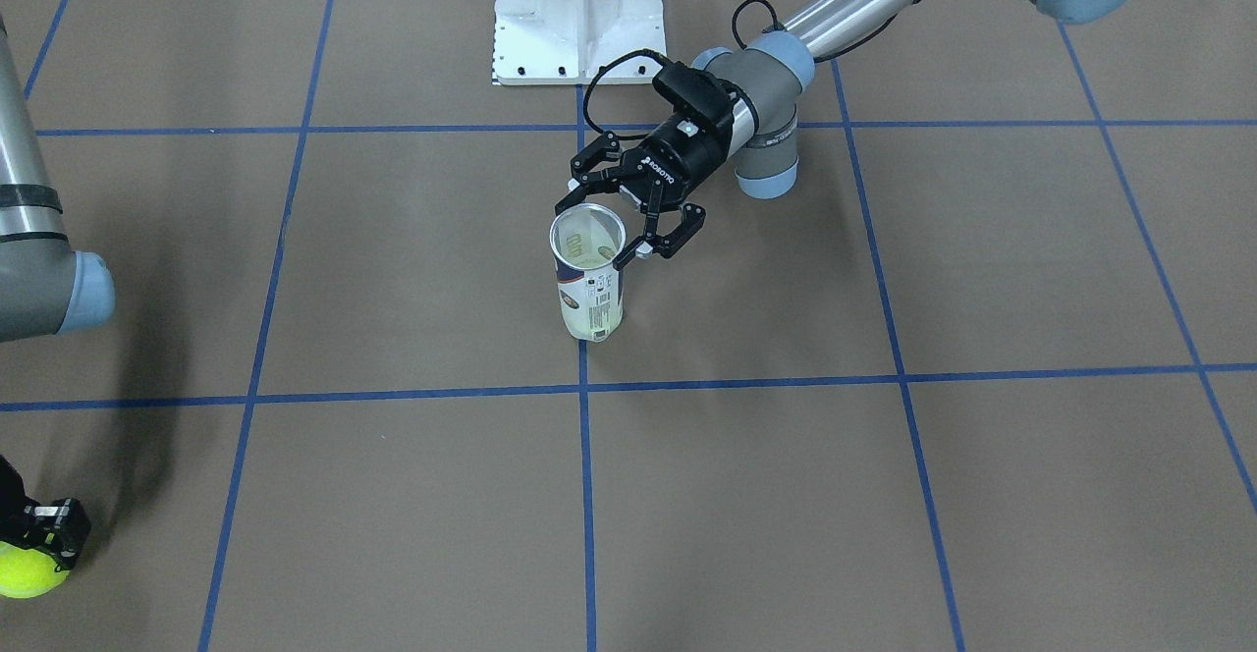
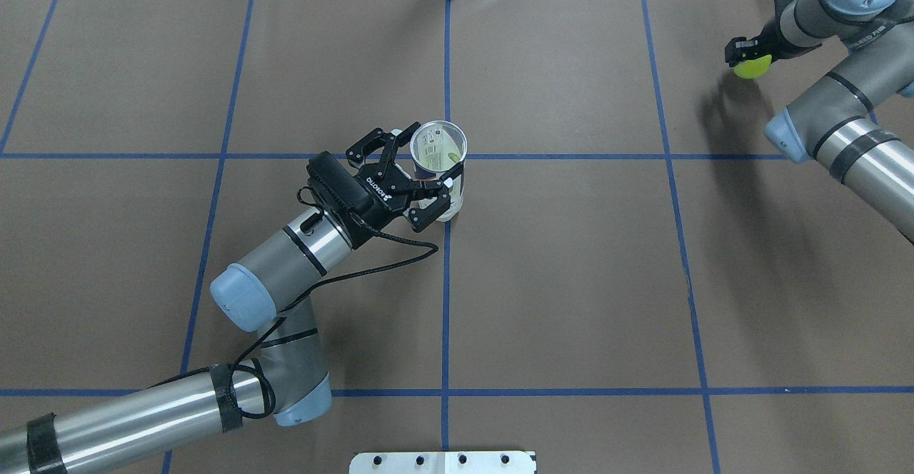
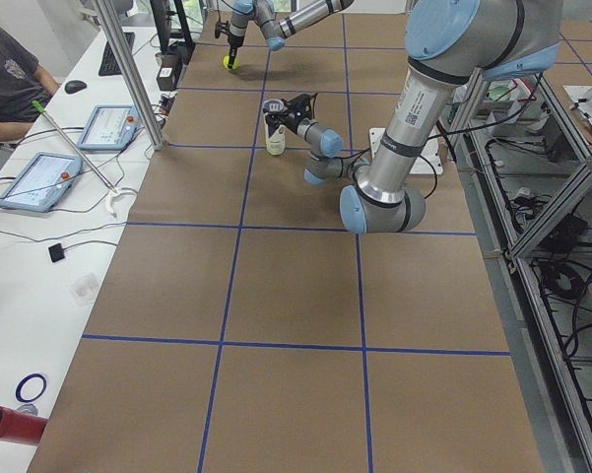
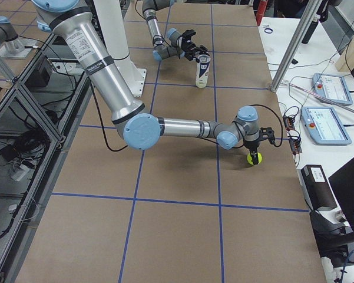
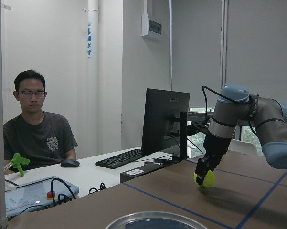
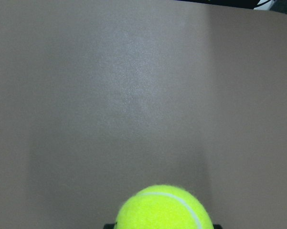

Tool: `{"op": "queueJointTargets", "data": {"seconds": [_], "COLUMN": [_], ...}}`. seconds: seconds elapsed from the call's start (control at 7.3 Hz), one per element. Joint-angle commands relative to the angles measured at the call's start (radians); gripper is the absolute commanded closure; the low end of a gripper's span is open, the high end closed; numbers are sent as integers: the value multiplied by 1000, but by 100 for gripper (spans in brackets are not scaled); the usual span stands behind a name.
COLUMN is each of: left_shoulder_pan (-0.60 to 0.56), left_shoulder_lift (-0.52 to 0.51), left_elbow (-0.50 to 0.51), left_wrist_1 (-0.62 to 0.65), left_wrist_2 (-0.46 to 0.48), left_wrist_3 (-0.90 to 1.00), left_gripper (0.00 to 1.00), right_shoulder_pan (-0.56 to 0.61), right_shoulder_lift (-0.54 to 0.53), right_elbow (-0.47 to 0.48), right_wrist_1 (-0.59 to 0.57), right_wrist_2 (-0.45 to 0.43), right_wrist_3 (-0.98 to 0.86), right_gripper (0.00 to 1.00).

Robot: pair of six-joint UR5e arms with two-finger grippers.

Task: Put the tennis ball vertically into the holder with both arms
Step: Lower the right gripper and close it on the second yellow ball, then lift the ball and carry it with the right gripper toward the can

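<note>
The holder is a clear can with a white and navy label. It stands upright and open-topped near the table's middle. My left gripper reaches in level, one finger on each side of the can's upper part and against it. The can's rim shows at the bottom of the left wrist view. The yellow-green tennis ball is at the table's far right. My right gripper points down, shut on the ball close to the table surface. The ball also shows in the right wrist view.
The white robot base stands at the table's near edge. An operators' desk with tablets, a monitor and a seated person runs along the far side. A metal post stands by that edge.
</note>
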Motion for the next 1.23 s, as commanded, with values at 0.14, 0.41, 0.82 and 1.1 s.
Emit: {"op": "queueJointTargets", "data": {"seconds": [0.14,0.41,0.82,1.1], "left_shoulder_pan": [1,1,0,0], "left_shoulder_lift": [0,0,0,2], "left_elbow": [0,-2,-3,0], "left_wrist_1": [-1,-6,-7,-7], "left_wrist_2": [0,0,0,2], "left_wrist_3": [-1,-3,-38,-38], "left_gripper": [13,13,13,14], "right_shoulder_pan": [3,-35,-121,-176], "right_shoulder_lift": [-10,-17,-14,-1], "right_elbow": [321,512,745,796], "right_wrist_1": [-275,-404,-610,-618], "right_wrist_2": [38,96,99,99], "right_wrist_3": [65,231,380,482], "right_gripper": [100,100,100,100]}}
